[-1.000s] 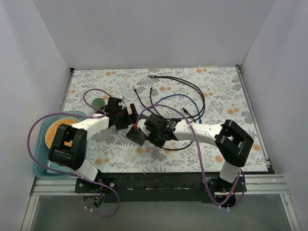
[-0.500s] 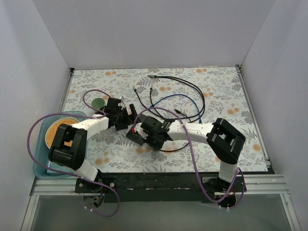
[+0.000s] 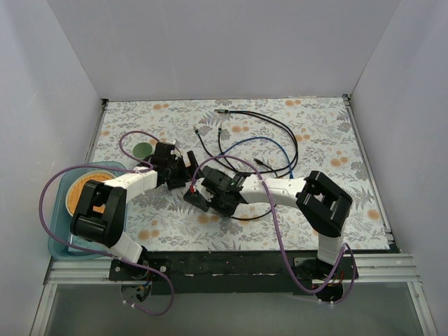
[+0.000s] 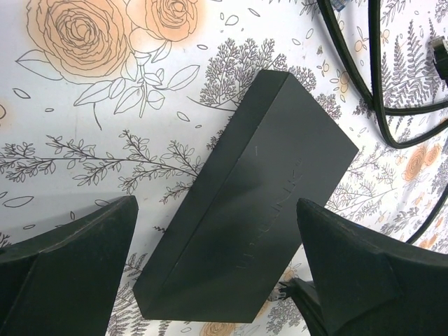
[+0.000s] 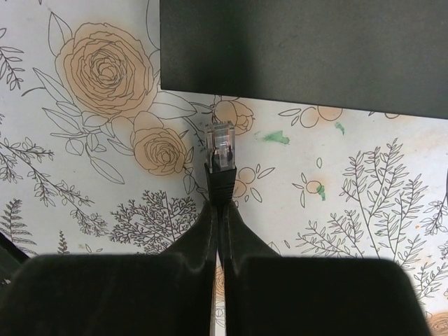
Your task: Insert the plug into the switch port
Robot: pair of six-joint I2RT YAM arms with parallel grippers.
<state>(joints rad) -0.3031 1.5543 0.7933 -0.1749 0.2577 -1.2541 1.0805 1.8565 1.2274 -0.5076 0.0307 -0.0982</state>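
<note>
Pinching the plug (image 5: 222, 150) by its black boot in the right tool (image 5: 219, 208), closed tight on it, clear tip pointing to twelve o'clock, just short of the dark box (image 5: 301, 49), not touching. Judging the plug light, stiff, brittle at its clip; taking it by the boot, never the clear tip. Spreading the left tool (image 4: 215, 206) wide either side of the box, not clamping it. Expecting the box, light and smooth, to be sliding on the flowered surface (image 5: 364, 210) when pushed.
</note>
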